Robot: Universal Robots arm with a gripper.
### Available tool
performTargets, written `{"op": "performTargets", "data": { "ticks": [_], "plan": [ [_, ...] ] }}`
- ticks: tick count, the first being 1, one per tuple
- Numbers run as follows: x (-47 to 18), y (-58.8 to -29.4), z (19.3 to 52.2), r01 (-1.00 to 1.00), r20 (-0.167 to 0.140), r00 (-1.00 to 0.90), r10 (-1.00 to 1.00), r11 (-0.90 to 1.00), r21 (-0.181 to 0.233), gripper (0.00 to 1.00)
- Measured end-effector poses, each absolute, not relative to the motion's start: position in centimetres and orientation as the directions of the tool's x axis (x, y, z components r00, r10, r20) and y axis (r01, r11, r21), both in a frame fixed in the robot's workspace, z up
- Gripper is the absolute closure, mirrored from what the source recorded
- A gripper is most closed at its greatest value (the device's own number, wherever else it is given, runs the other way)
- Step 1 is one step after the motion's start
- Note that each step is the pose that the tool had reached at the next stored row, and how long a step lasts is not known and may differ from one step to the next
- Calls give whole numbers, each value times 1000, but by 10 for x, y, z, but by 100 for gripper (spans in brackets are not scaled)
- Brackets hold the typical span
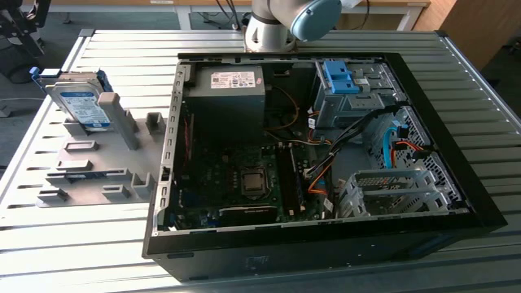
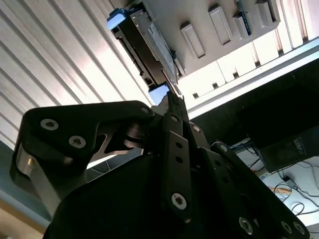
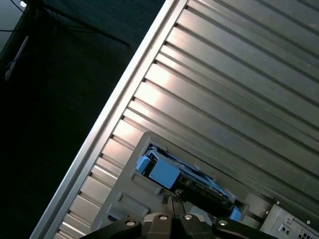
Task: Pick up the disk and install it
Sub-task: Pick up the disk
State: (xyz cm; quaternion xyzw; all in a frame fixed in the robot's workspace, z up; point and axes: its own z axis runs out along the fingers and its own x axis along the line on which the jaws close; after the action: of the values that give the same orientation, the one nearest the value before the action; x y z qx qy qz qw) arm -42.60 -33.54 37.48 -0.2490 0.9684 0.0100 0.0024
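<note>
Ribbed aluminium worktop (image 1: 82, 244) carries an open computer case (image 1: 326, 259) lying on its side and, on the exterior view's left, a grey fixture (image 1: 97, 177) of slots and posts. The disk (image 1: 80, 104) stands on edge in one of those slots, leaning against a post. That pose likely serves to leave its faces and blue rails free for a grasp. Its label is white with a blue lower band, and the print on it is too small to read. Inside the case, the dark grey box (image 1: 224, 101) bears a small white sticker, also illegible, and the blue latch piece (image 1: 338, 76) sits atop its grey metal cage. In both wrist views the gripper (image 2: 173, 99) points toward the disk (image 2: 149, 47) with its fingers (image 2: 175, 144) together and holding nothing. The arm (image 1: 281, 21) rises behind the case.
</note>
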Motion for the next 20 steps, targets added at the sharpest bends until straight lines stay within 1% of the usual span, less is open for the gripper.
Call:
{"op": "performTargets", "data": {
  "ticks": [10, 20],
  "plan": [
    [-426, -335, 375, -605, -10, -796, -605, 796, 18, 89],
    [-426, -335, 374, -684, -10, -729, -684, 729, 18, 89]
  ]
}}
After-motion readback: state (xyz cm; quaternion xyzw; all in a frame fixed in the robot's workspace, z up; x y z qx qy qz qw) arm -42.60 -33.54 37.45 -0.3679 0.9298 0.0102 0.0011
